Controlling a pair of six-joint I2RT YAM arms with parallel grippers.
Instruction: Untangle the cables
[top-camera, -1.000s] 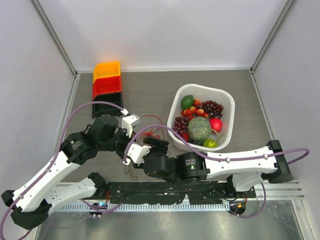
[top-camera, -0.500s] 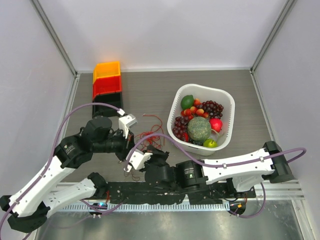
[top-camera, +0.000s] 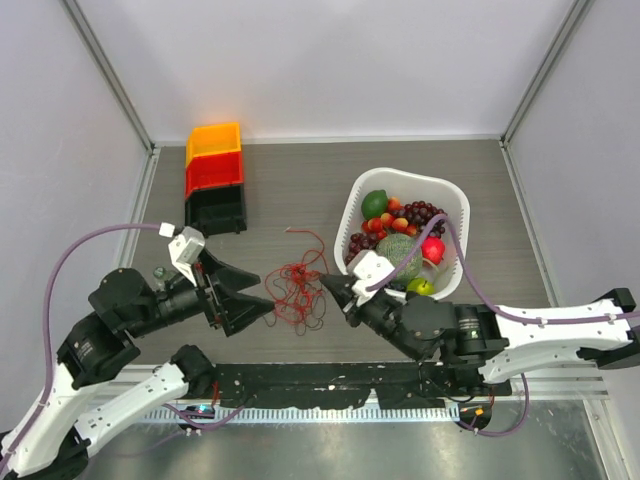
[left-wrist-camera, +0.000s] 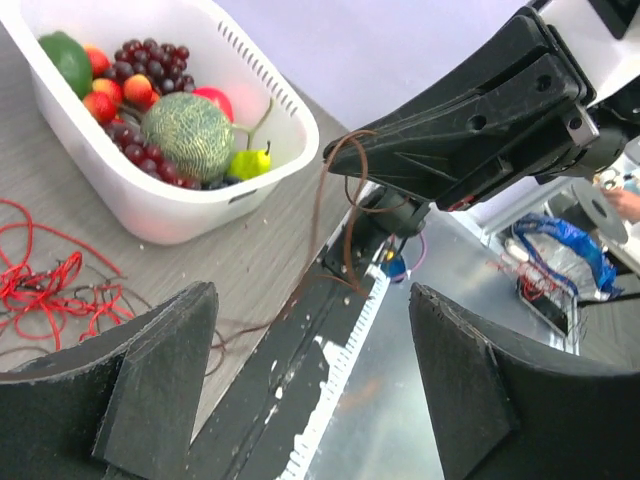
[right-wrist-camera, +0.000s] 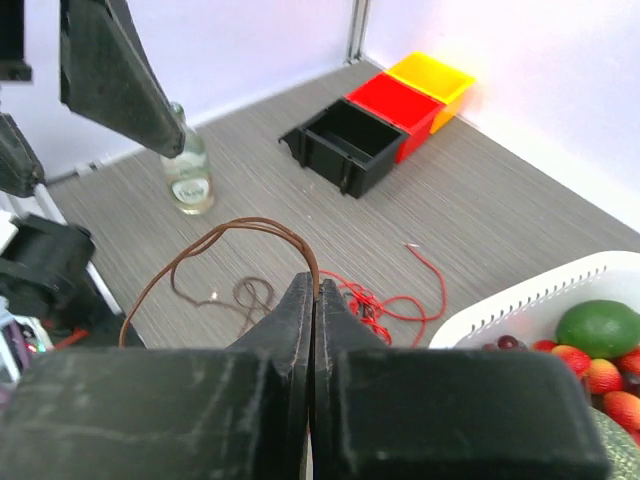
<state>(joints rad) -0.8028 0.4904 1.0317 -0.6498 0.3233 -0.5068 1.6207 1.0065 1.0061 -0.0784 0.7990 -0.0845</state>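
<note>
My right gripper (right-wrist-camera: 313, 288) is clamped on the brown strand (right-wrist-camera: 250, 226), just left of the basket (top-camera: 405, 176). My left gripper (left-wrist-camera: 310, 320) stands apart, empty, farther left. The red cables (top-camera: 290, 285) lie between them.

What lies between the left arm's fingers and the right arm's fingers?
The cables, a red tangle, lie there, as the top view shows.

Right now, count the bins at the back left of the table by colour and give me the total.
Yellow bin: 1
Red bin: 1
Black bin: 1
Total: 3
</note>
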